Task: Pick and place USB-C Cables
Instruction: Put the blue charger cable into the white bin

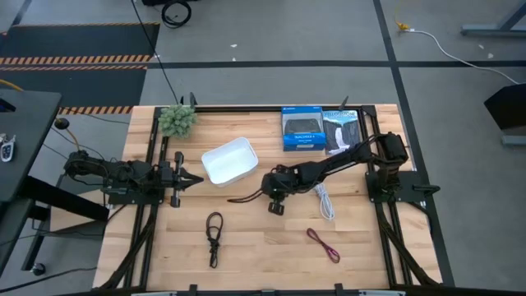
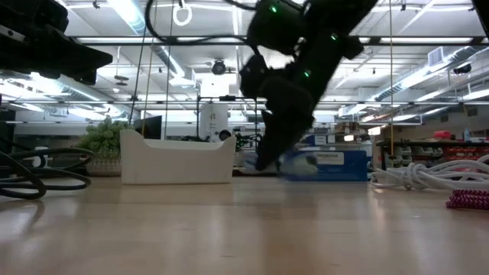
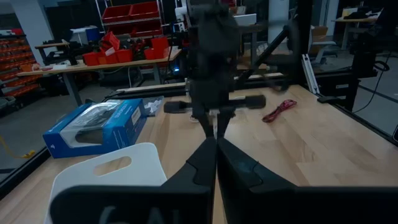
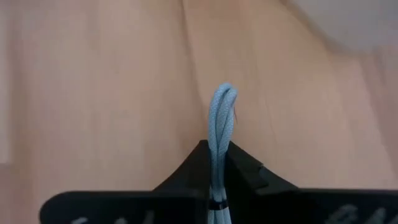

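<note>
Only a loop of the grey-blue cable [image 4: 222, 118] shows, clamped between the right gripper [image 4: 217, 163] fingers.

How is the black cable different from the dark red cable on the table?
The black cable is black; the dark red cable is red. The black one lies straight up and down nearer the left arm's side; the red one lies slanted, nearer the right arm's side. Both are thin, bundled, resting on the wood with no gripper touching them.
</note>
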Robot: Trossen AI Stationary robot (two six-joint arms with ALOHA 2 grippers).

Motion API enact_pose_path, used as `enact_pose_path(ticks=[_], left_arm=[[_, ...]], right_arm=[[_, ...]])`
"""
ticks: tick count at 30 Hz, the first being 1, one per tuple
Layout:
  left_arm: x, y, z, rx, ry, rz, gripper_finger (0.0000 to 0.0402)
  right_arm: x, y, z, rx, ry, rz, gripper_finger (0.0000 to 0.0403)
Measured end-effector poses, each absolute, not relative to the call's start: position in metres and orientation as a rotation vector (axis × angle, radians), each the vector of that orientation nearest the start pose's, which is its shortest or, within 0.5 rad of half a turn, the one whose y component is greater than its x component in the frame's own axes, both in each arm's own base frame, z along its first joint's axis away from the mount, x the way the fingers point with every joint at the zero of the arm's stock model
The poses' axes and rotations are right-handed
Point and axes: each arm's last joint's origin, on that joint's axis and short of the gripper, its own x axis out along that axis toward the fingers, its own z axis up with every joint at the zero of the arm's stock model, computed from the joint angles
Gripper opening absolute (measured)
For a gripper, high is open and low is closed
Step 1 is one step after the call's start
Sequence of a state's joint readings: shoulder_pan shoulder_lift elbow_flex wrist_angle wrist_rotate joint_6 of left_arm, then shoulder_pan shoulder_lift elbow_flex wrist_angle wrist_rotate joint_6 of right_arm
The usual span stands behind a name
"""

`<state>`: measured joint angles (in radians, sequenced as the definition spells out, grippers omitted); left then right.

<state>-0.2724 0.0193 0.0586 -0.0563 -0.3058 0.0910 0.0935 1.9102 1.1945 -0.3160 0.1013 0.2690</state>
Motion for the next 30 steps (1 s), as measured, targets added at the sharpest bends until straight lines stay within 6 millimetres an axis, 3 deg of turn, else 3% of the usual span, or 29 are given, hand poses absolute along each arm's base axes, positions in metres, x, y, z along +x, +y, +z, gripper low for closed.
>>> enact_pose_path(ticks=[5,16,30], left_arm=[[0.093,-0.017,0.177,0.096,0.018,0.033,0.002],[0.093,-0.017,0.177,0.096,0.018,0.033,0.0021],[0.093,-0.017,0.177,0.096,0.018,0.033,0.0021]], right_arm=[[0.397,0.024,0.182,0.058,0.963,-0.083,0.0027],[0.43,-0.017,0.259,0.027,0.733,-0.056,0.0029],[0.441,-0.033,0.367,-0.019,0.424,-0.064,0.0029]])
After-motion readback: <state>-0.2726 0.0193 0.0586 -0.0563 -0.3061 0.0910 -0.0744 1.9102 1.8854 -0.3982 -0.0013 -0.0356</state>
